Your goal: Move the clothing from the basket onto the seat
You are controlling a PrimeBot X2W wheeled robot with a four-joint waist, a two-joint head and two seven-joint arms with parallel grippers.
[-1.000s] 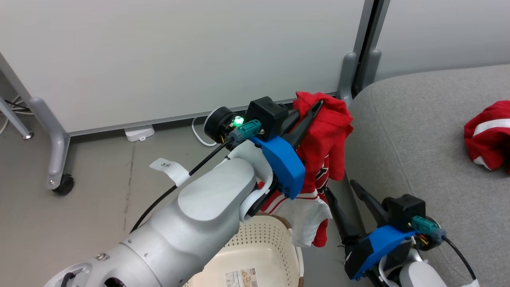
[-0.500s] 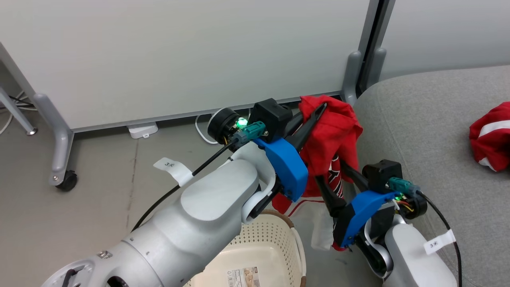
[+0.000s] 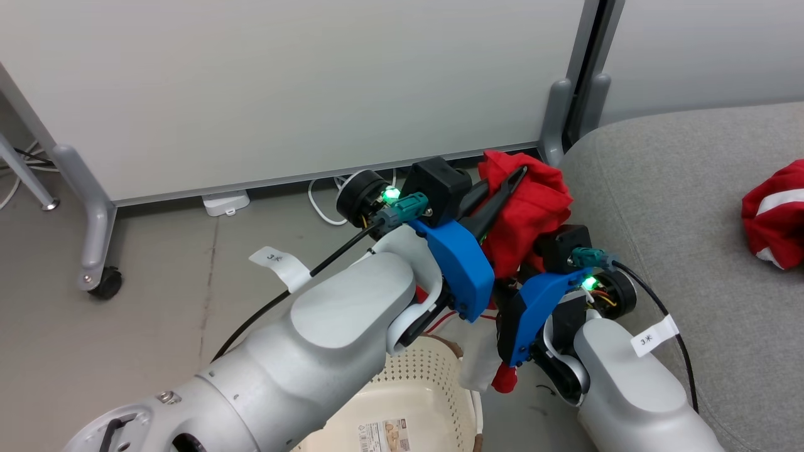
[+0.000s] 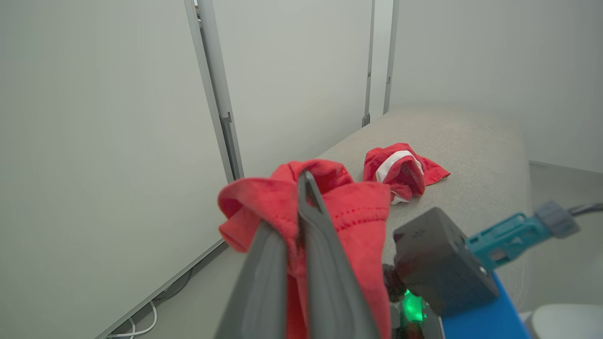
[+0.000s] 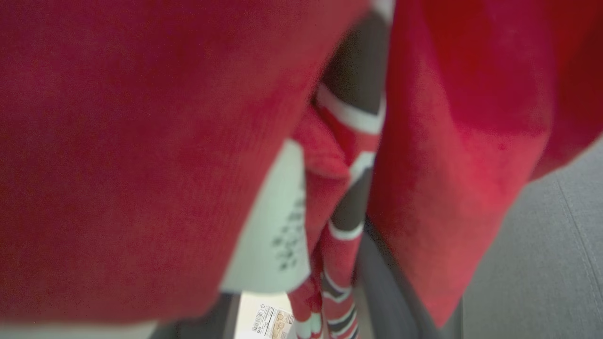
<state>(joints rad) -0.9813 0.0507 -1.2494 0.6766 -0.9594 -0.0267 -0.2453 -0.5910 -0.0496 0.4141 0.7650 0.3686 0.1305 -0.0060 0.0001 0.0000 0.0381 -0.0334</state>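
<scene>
The head view looks steeply down on the seat (image 3: 659, 188), which the left wrist view sees from low alongside.

Bright red held garment (image 3: 531, 207); the right wrist view shows white and dark stripes and a white panel on it. It is gripped by the left end effector (image 3: 512, 182), which has dark grey fingers (image 4: 325, 263) and a blue mount (image 3: 461, 263). At 3 o'clock, a second garment (image 3: 769, 216), red with a white stripe, lies on the plain light grey seat (image 3: 678, 176). At 6 o'clock, the basket (image 3: 408, 383) is cream-white, dotted with perforations and brown-rimmed. The floor (image 3: 157, 301) is dull grey and the wall panels (image 3: 282, 81) are off-white.
</scene>
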